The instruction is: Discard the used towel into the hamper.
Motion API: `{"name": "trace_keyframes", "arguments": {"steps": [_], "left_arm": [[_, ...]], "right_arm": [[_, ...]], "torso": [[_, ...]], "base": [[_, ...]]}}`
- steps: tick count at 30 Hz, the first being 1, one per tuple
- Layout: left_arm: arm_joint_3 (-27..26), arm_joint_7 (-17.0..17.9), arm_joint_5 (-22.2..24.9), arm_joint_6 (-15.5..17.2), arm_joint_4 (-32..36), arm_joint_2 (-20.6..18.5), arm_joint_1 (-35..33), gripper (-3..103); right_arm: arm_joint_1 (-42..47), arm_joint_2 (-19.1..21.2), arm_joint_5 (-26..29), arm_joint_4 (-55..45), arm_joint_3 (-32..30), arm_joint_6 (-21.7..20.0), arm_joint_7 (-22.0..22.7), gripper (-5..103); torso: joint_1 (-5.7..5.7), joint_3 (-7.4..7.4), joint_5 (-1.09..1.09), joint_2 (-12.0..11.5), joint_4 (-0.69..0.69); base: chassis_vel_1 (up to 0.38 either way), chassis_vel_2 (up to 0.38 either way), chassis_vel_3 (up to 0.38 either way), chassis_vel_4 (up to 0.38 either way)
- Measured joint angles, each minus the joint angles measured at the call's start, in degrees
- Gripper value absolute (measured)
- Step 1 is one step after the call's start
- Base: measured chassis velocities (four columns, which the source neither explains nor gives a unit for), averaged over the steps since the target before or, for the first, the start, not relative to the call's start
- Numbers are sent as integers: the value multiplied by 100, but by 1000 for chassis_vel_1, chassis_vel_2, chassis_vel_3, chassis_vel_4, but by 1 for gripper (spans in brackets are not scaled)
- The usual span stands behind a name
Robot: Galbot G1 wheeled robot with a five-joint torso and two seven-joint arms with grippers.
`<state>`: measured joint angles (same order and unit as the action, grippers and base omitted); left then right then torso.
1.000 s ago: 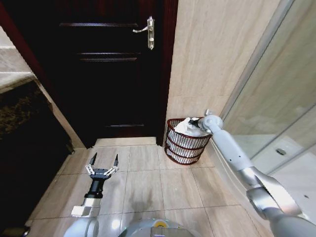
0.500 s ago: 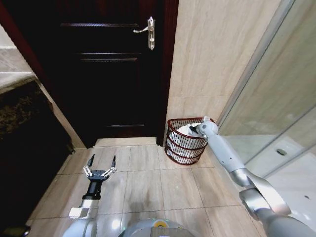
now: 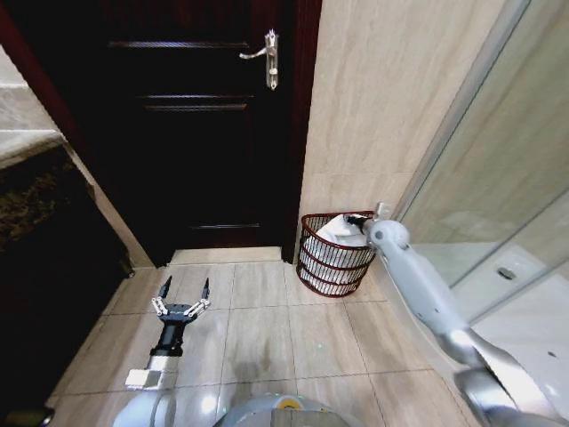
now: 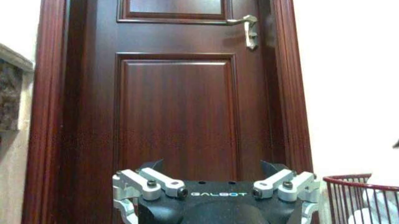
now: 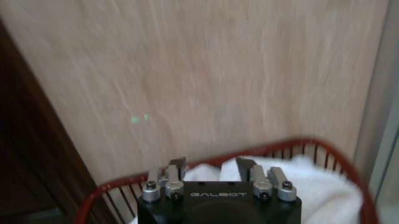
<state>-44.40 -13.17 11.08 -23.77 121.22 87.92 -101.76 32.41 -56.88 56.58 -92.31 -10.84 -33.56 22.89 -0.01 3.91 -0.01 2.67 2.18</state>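
Observation:
The hamper (image 3: 333,260), a dark red wire basket, stands on the floor in the corner between door and tiled wall. A white towel (image 3: 336,229) lies bunched inside it, up to the rim. My right gripper (image 3: 363,229) hovers at the hamper's right rim, just above the towel. In the right wrist view the gripper (image 5: 210,168) is open with nothing between its fingers, and the towel (image 5: 311,186) and red rim (image 5: 106,193) lie below it. My left gripper (image 3: 184,298) is open, low over the floor tiles to the left.
A dark wooden door (image 3: 196,133) with a metal handle (image 3: 267,55) stands closed behind the hamper's left. A glass shower screen (image 3: 507,196) runs along the right. A dark cabinet (image 3: 44,267) flanks the left. Beige floor tiles (image 3: 267,329) lie open between them.
My right arm has risen at the hamper's rim, and the towel stays inside. The left gripper sank slightly, then held still.

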Motion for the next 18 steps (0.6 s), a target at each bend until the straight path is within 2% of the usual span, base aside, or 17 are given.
{"name": "trace_keyframes", "arguments": {"steps": [4,5,6,7,8,9,10,14,15,16,18], "left_arm": [[64,0,-36,96,56,-9,9,100],[78,2,-41,114,71,-9,6,100],[78,2,-41,114,71,-9,6,100],[80,2,-44,120,77,-7,4,100],[83,2,-48,128,84,-5,0,100],[88,2,-55,138,95,-1,-10,100],[91,2,-56,140,97,1,-13,100],[83,8,-60,176,138,4,-51,100],[58,12,-54,187,152,-5,-67,100],[33,17,-44,192,164,-15,-73,100],[20,18,-35,195,169,-27,-74,100]], "right_arm": [[511,263,-386,-728,-446,349,-338,78],[800,360,-716,-1002,-607,538,-524,83],[800,360,-716,-1002,-607,538,-524,83],[967,401,-950,-1130,-689,648,-611,89],[1102,429,-1161,-1228,-760,735,-671,89],[1406,456,-1511,-1439,-919,901,-739,94],[1499,456,-1598,-1500,-957,945,-750,97],[2356,218,-2273,-2020,-1458,1164,-790,100],[2803,-11,-2592,-2243,-1729,1216,-948,100],[3088,-189,-2772,-2379,-1876,1259,-1037,100],[3255,-298,-2878,-2466,-1952,1284,-1078,100]], "torso": [[3,81,0,94,2],[6,119,-1,139,1],[6,119,-1,139,1],[8,137,1,161,2],[11,157,4,183,0],[18,188,0,219,2],[19,197,-1,231,0],[46,275,1,330,1],[56,315,-3,377,1],[64,338,3,406,2],[68,352,6,424,1]], "base": [[0,0,0,0],[0,0,0,0],[0,0,0,0],[0,0,0,0],[0,0,0,0],[0,0,0,0],[0,0,0,0],[0,0,0,0],[0,0,0,0],[0,0,0,0],[0,0,0,0]]}}
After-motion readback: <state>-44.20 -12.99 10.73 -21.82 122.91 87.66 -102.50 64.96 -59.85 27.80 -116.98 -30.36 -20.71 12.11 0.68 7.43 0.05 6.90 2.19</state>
